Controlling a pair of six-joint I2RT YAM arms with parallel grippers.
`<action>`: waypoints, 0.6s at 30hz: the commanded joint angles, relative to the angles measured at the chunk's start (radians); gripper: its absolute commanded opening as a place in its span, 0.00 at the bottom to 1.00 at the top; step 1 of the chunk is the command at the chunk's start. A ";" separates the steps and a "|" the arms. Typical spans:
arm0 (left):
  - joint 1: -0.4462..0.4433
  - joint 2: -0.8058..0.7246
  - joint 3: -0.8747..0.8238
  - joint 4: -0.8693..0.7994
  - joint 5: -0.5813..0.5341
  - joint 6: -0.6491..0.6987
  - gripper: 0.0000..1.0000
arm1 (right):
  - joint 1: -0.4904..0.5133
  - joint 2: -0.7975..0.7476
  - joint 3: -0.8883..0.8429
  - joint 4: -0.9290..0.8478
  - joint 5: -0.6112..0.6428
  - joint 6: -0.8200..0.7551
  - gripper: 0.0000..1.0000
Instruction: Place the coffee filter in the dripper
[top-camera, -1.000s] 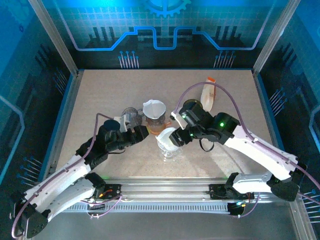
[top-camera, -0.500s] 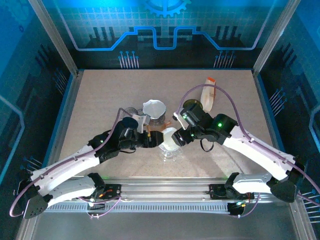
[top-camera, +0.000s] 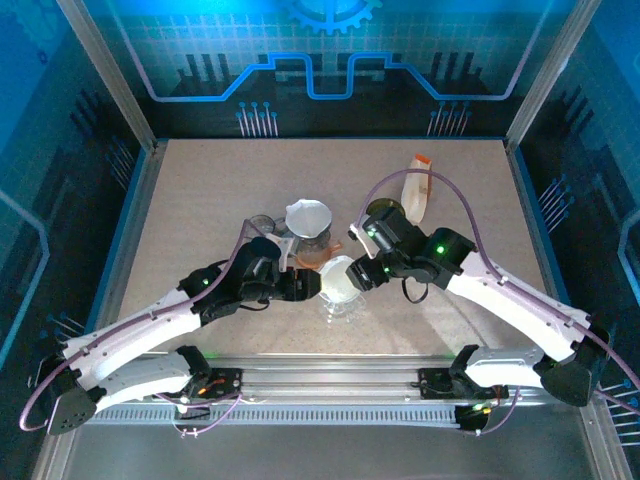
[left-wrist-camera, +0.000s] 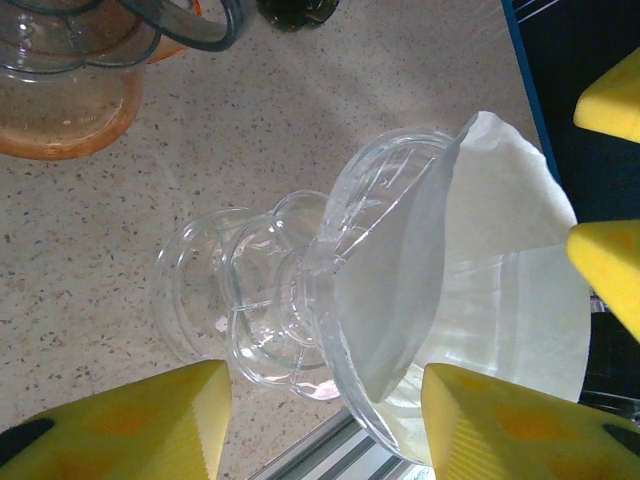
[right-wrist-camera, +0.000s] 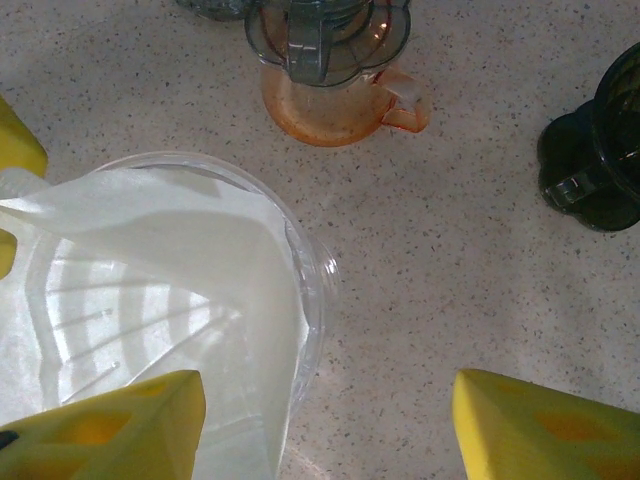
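On the table (top-camera: 220, 200), filter (right-wrist-camera: 150, 250) lying inside dripper (left-wrist-camera: 270, 300), left gripper (left-wrist-camera: 322, 375) straddling dripper, grip unclear, right gripper (right-wrist-camera: 325, 385) hovering released above filter.

The table (top-camera: 200, 200) is beige with fine dark speckles. The coffee filter (right-wrist-camera: 150, 230) is white, faintly see-through; the dripper (left-wrist-camera: 260, 300) is clear glass with ribbed lines. A jug (right-wrist-camera: 330, 110) is clear with an orange tint at its base and a smoky grey lid. A cup (right-wrist-camera: 600, 150) is dark green. A bottle (top-camera: 416, 195) is white with an orange cap. The left gripper (left-wrist-camera: 322, 370) has bright yellow pads (left-wrist-camera: 130, 430) — the right gripper (right-wrist-camera: 325, 380) has the same yellow pads (right-wrist-camera: 540, 430). The left arm (top-camera: 130, 345) and right arm (top-camera: 510, 300) are white with black joints, purple cables (top-camera: 440, 185) and green lights (top-camera: 441, 244). The back wall (top-camera: 320, 60) is blue — pale grid, circuit-like lines
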 joint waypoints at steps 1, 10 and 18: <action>-0.007 -0.004 0.032 -0.025 -0.013 0.022 0.54 | -0.012 0.007 -0.008 0.024 -0.009 0.006 0.63; -0.007 0.014 0.024 -0.008 -0.010 0.015 0.53 | -0.015 0.046 -0.014 0.042 -0.008 0.003 0.66; -0.008 0.026 0.019 0.002 -0.005 0.009 0.53 | -0.016 0.007 -0.019 0.039 -0.004 0.003 0.50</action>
